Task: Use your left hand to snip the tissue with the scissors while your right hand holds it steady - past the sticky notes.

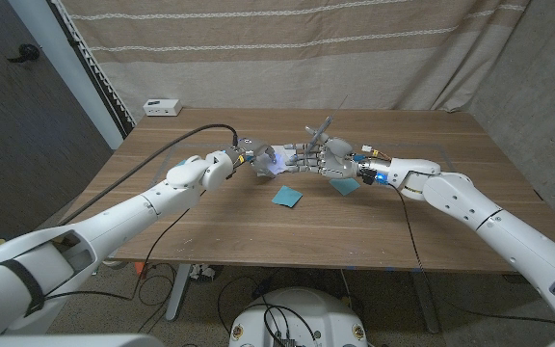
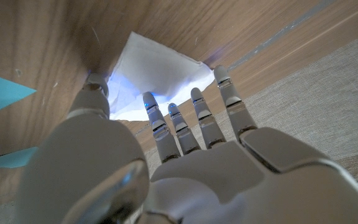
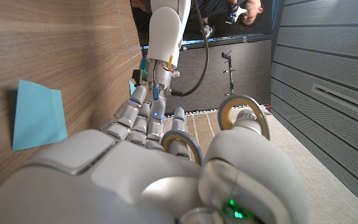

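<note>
A white tissue (image 1: 276, 162) sits between my two hands at the table's middle, lit bluish. My left hand (image 1: 251, 156) is part open around it, with the thumb (image 2: 96, 88) at one corner and the fingertips (image 2: 194, 99) along the edge of the tissue (image 2: 157, 68). My right hand (image 1: 330, 160) grips the grey scissors (image 1: 321, 129), whose blades point up and toward the back. The handle loops (image 3: 244, 111) sit around that hand's thumb and a finger. One teal sticky note (image 1: 286, 197) lies just in front of the tissue, and another (image 1: 347, 186) is under the right wrist.
A small white box (image 1: 162, 106) stands at the table's back left corner. A black cable (image 1: 193, 135) runs along my left arm. A striped curtain (image 1: 306, 48) hangs behind the table. A sticky note (image 3: 37, 115) lies beside my right hand.
</note>
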Action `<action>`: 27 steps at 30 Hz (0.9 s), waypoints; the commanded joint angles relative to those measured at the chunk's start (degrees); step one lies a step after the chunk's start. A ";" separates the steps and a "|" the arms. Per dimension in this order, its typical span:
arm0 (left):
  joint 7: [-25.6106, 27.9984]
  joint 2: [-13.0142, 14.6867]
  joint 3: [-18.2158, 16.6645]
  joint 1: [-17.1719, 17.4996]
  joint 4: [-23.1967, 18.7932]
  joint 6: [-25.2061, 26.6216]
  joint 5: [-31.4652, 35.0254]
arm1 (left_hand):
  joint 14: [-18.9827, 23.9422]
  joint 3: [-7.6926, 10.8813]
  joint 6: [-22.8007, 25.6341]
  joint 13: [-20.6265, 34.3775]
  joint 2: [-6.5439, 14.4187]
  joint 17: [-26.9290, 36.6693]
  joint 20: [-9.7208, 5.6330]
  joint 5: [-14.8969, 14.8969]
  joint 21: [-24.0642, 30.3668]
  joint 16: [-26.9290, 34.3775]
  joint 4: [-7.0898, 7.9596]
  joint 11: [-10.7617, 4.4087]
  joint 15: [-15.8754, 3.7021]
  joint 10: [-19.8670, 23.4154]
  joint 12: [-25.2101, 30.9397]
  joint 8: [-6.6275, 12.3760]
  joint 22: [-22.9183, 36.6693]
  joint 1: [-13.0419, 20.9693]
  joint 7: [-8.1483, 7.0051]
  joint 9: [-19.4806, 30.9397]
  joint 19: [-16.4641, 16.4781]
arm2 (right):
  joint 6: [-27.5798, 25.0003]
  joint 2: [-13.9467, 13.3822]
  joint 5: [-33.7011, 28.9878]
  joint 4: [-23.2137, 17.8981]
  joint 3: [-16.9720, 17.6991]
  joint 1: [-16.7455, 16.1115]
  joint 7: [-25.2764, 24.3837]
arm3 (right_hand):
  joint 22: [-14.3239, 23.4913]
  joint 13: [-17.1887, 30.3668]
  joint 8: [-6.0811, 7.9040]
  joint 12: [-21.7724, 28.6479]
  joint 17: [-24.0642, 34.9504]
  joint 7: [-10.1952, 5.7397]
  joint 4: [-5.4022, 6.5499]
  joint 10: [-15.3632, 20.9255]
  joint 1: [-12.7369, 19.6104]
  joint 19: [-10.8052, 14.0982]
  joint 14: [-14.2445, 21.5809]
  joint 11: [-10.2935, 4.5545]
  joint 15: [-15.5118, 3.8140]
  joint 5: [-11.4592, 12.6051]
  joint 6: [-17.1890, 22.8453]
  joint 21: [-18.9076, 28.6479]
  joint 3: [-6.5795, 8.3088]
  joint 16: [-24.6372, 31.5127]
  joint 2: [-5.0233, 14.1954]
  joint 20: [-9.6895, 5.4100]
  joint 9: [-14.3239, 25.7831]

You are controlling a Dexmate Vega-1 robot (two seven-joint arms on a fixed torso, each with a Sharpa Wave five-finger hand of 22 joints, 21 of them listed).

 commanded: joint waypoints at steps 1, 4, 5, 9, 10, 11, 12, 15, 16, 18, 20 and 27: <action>-0.77 -0.26 0.88 -0.70 1.16 -1.09 -0.34 | 0.62 -0.23 -0.15 0.16 0.09 0.16 -0.11 -0.09 -0.30 0.29 0.12 -0.12 -0.45 1.14 0.53 0.04 0.23 0.73 -0.06 -0.01 0.23 | -0.48 0.39 0.09 0.21 -0.21 0.36 -0.32 | -0.02 0.20 -0.05 0.60 0.13 4.38 0.06 -0.34 -0.34 0.20 0.04 -0.03 0.31 -0.28 -0.11 0.40 0.21 -0.07 0.02 0.03 0.13; -0.83 -0.37 1.29 -0.97 1.52 -1.50 -0.03 | 1.12 -0.27 1.08 0.17 0.13 0.18 -0.18 -0.21 -0.51 0.36 0.18 -0.32 -0.43 2.01 0.89 0.53 0.25 0.82 0.80 0.01 0.39 | -0.19 0.41 -0.16 -0.02 -0.17 0.24 -0.64 | -0.02 0.25 -0.08 0.66 0.13 4.36 0.06 -0.31 -0.38 0.21 0.06 -0.04 0.33 -0.29 -0.07 0.41 0.23 -0.09 0.03 0.04 0.15; -0.81 -0.42 1.38 -1.05 1.66 -1.67 -0.01 | 1.15 -0.28 1.16 0.17 0.14 0.18 -0.23 -0.23 -0.57 0.34 0.19 -0.43 -0.44 2.25 0.99 0.56 0.26 0.83 0.93 0.01 0.38 | -0.40 0.39 0.05 -0.12 -0.10 0.18 -0.84 | -0.03 0.27 -0.09 0.66 0.14 4.39 0.06 -0.34 -0.39 0.21 0.05 -0.03 0.32 -0.30 -0.07 0.41 0.23 -0.10 0.03 0.06 0.16; -0.61 -0.72 1.67 -1.23 2.20 -2.08 0.03 | 1.87 -0.28 1.98 0.17 0.23 0.20 -0.49 -0.35 -0.68 0.50 0.24 -0.61 -0.43 3.08 1.30 0.83 0.29 0.94 1.68 0.00 0.72 | -0.69 0.36 0.49 -0.37 0.13 -0.06 -1.36 | -0.03 0.33 -0.14 0.76 0.15 4.41 0.06 -0.22 -0.44 0.22 0.08 -0.13 0.34 -0.32 -0.07 0.42 0.24 -0.13 0.03 0.08 0.19; -0.57 -0.74 1.72 -1.29 2.32 -2.28 -0.02 | 1.65 -0.28 2.06 0.16 0.25 0.20 -0.48 -0.37 -0.72 0.38 0.24 -0.57 -0.54 3.08 1.28 0.85 0.29 0.97 1.71 0.00 0.76 | -0.30 0.34 0.16 -0.41 0.12 -0.13 -1.35 | -0.03 0.34 -0.14 0.78 0.15 4.40 0.06 -0.21 -0.44 0.22 0.10 -0.09 0.30 -0.32 -0.03 0.42 0.24 -0.13 0.03 0.06 0.19; -0.59 -0.74 1.74 -1.31 2.35 -2.42 -0.08 | 1.61 -0.27 2.10 0.16 0.26 0.20 -0.49 -0.38 -0.73 0.36 0.24 -0.62 -0.51 3.06 1.27 0.86 0.30 0.99 1.71 0.00 0.77 | -0.21 0.34 0.12 -0.41 0.14 -0.15 -1.37 | -0.03 0.36 -0.12 0.77 0.14 4.39 0.06 -0.25 -0.46 0.23 0.11 -0.06 0.32 -0.32 0.03 0.42 0.24 -0.14 0.03 0.06 0.20; -0.56 -0.70 1.80 -1.34 2.34 -2.50 0.00 | 1.66 -0.27 2.19 0.15 0.27 0.20 -0.51 -0.40 -0.76 0.35 0.24 -0.75 -0.56 3.06 1.26 0.88 0.30 1.02 1.76 -0.01 0.81 | -0.36 0.37 0.32 -0.40 0.18 -0.16 -1.43 | -0.03 0.38 -0.12 0.81 0.15 4.38 0.06 -0.20 -0.47 0.24 0.09 -0.04 0.35 -0.33 0.09 0.42 0.25 -0.16 0.03 0.07 0.21; -0.95 -0.63 1.97 -1.43 2.29 -2.73 0.06 | 2.05 -0.25 2.38 0.13 0.32 0.20 -0.55 -0.44 -0.86 0.46 0.24 -0.90 -0.93 3.10 1.26 0.92 0.31 1.10 1.87 -0.01 0.78 | -0.43 0.46 0.47 -0.27 0.21 -0.12 -1.43 | -0.04 0.41 -0.13 0.84 0.15 4.38 0.05 -0.18 -0.49 0.28 0.14 -0.04 0.26 -0.34 0.11 0.44 0.25 -0.16 0.02 0.06 0.22; -1.19 -0.59 2.04 -1.48 2.24 -2.78 0.09 | 2.30 -0.24 2.39 0.14 0.34 0.20 -0.65 -0.46 -0.88 0.53 0.24 -1.02 -0.95 3.25 1.31 0.91 0.32 1.13 1.86 -0.02 0.84 | -0.18 0.51 0.28 -0.20 0.17 -0.14 -1.40 | -0.04 0.42 -0.15 0.84 0.15 4.36 0.05 -0.22 -0.49 0.28 0.17 -0.04 0.28 -0.34 0.08 0.44 0.26 -0.16 0.02 0.06 0.22; -1.53 -0.49 2.09 -1.45 2.07 -2.76 0.14 | 3.26 -0.20 2.73 0.17 0.43 0.21 -0.90 -0.55 -0.88 0.78 0.27 -0.98 -1.66 3.80 1.53 0.98 0.36 1.27 1.97 -0.03 1.31 | -0.41 0.60 0.57 -0.09 0.21 -0.14 -1.50 | -0.04 0.46 -0.10 0.88 0.16 4.40 0.04 -0.19 -0.50 0.33 0.17 0.01 0.31 -0.35 0.29 0.46 0.28 -0.18 0.04 0.01 0.25; -1.74 -0.39 2.06 -1.36 1.91 -2.87 -0.01 | 5.03 -0.17 2.97 0.20 0.53 0.20 -1.61 -0.72 -0.80 1.23 0.32 -1.00 -2.94 4.63 1.82 0.96 0.42 1.41 1.97 -0.05 2.17 | -0.29 0.69 0.58 0.03 0.23 -0.18 -1.47 | -0.04 0.50 -0.11 0.95 0.16 4.27 0.03 -0.13 -0.52 0.36 0.30 -0.05 0.24 -0.36 0.34 0.48 0.29 -0.16 0.04 0.04 0.27; -1.87 -0.15 1.97 -0.83 1.26 -3.16 -0.12 | 12.73 -0.15 4.58 0.73 0.46 -0.09 -5.07 -1.64 -0.28 2.43 0.33 -1.53 -8.83 9.44 3.58 1.10 0.59 2.01 2.50 -0.05 6.50 | -0.42 0.75 0.78 0.42 0.27 0.01 -1.13 | -0.06 0.65 -0.16 1.08 0.19 4.39 0.01 -0.10 -0.57 0.59 0.64 -0.04 0.13 -0.39 0.48 0.56 0.34 -0.09 0.05 -0.07 0.35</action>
